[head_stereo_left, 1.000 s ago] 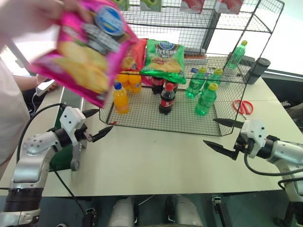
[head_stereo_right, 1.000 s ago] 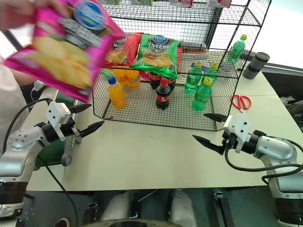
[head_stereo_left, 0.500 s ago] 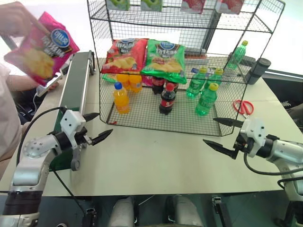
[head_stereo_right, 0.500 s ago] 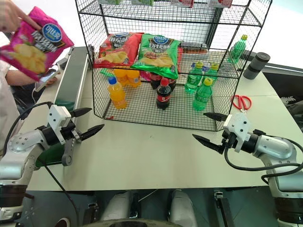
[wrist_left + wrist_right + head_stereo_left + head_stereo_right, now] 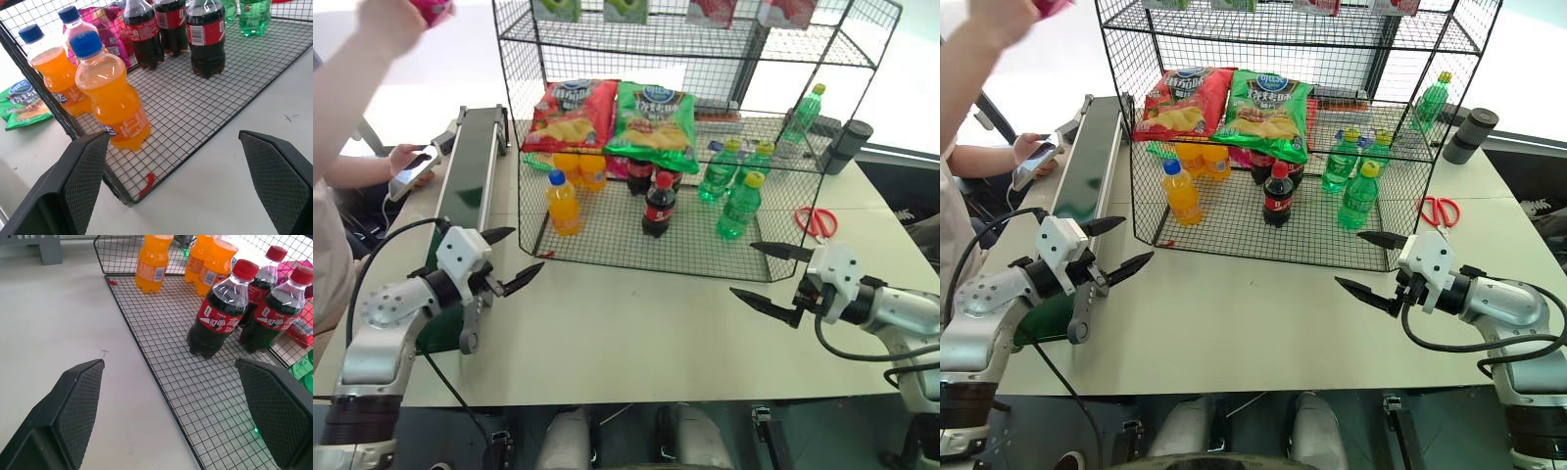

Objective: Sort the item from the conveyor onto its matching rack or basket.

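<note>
A corner of the magenta-pink chip bag (image 5: pixel 433 8) shows at the top left edge, held high by a person's hand, well above the dark-green conveyor (image 5: pixel 470 166), whose belt is bare. The black wire rack (image 5: pixel 695 59) stands at the table's middle back. My left gripper (image 5: pixel 521 253) hovers open and empty beside the conveyor's near end, pointing toward the rack's front left corner. My right gripper (image 5: pixel 744 269) is open and empty too, off the rack's front right corner. In the wrist views, the left gripper (image 5: pixel 173 137) and right gripper (image 5: pixel 168 362) hold nothing between their wide-apart fingers.
A red chip bag (image 5: pixel 570 113) and a green chip bag (image 5: pixel 656 117) lie on the rack's middle tier. Orange soda (image 5: pixel 563 201), cola (image 5: pixel 656 201) and green bottles (image 5: pixel 734 186) stand on the bottom tier. Red scissors (image 5: pixel 818 220) and a dark tumbler (image 5: pixel 850 145) sit at the right.
The person has swung the pink bag up and away to the top left, nearly out of view, uncovering the conveyor. Both grippers have stayed where they were, open.
</note>
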`<state>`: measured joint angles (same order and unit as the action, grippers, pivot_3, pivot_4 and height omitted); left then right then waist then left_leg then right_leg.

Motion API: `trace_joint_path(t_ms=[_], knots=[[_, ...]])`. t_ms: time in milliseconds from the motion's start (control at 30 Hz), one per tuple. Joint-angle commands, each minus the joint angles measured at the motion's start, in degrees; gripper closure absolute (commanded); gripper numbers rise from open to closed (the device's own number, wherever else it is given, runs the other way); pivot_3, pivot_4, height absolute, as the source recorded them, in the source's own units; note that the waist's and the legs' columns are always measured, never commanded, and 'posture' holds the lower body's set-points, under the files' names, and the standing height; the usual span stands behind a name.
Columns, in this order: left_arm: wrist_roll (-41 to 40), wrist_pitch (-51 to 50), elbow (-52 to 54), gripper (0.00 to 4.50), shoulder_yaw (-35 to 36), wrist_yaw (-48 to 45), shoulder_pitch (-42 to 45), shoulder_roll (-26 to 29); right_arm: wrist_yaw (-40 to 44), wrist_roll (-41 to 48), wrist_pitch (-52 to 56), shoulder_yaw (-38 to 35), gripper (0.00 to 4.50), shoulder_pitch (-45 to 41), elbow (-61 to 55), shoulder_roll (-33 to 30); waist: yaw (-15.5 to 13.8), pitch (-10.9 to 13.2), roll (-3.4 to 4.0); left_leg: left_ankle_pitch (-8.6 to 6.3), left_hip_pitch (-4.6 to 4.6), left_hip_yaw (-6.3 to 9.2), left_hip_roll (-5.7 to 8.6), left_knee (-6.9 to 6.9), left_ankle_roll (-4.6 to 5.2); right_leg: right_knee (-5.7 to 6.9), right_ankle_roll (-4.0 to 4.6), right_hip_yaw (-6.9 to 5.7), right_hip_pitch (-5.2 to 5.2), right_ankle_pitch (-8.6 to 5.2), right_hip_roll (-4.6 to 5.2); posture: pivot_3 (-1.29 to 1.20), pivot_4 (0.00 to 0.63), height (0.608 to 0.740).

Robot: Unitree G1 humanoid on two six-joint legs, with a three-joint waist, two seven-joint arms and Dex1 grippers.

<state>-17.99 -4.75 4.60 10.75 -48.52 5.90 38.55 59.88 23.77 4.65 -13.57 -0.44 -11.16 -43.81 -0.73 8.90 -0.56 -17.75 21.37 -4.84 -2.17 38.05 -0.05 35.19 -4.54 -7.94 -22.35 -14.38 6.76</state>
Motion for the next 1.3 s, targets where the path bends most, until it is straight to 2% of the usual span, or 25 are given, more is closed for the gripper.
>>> trace_joint_path(t_ms=[33, 533, 900, 1100, 1300], knots=[[0.00, 1.12, 0.74, 0.00, 0.72, 0.25, 0.12, 0.15, 0.17, 0.89, -0.79, -0.68, 0.03, -0.70, -0.81, -0.09, 0.00, 0.00, 0.00, 0.00, 0.00, 0.00, 0.00, 0.00, 0.00, 0.00, 0.00, 0.00, 0.00, 0.00, 0.00, 0.00, 0.150, 0.740], [0.59, 1.71, 1.22, 0.00, 1.32, 0.37, -1.69, 0.71, 0.70, 0.21, -1.49, 0.51, 0.03, -1.82, 0.30, -0.15, 0.03, 0.00, 0.00, 0.00, 0.00, 0.00, 0.00, 0.00, 0.00, 0.00, 0.00, 0.00, 0.00, 0.00, 0.00, 0.00, 0.150, 0.740], [3.39, 4.38, 1.84, 0.00, 4.71, 4.52, -4.65, 1.34, 0.67, 1.27, 0.92, 3.21, 0.03, -4.27, -0.05, 1.28, 0.02, 0.00, 0.00, 0.00, 0.00, 0.00, 0.00, 0.00, 0.00, 0.00, 0.00, 0.00, 0.00, 0.00, 0.00, 0.00, 0.150, 0.740], [6.84, 7.42, 3.26, 0.00, 6.89, 7.31, -8.93, 2.38, 2.03, 5.14, 5.74, 7.33, 0.03, -8.31, 0.16, 4.81, 0.12, 0.00, 0.00, 0.00, -0.01, -0.02, -0.05, 0.00, 0.00, 0.02, 0.01, -0.01, -0.02, 0.01, 0.00, 0.00, 0.150, 0.740], [13.55, 12.14, 4.91, 0.00, 9.74, 12.07, -13.61, 3.65, 5.31, 9.95, 8.63, 11.10, 0.03, -13.80, 1.25, 10.44, 0.15, -0.01, -0.01, 0.00, 0.01, -0.02, -0.08, 0.00, 0.00, 0.02, 0.02, -0.01, -0.06, 0.01, 0.00, 0.00, 0.150, 0.740]])
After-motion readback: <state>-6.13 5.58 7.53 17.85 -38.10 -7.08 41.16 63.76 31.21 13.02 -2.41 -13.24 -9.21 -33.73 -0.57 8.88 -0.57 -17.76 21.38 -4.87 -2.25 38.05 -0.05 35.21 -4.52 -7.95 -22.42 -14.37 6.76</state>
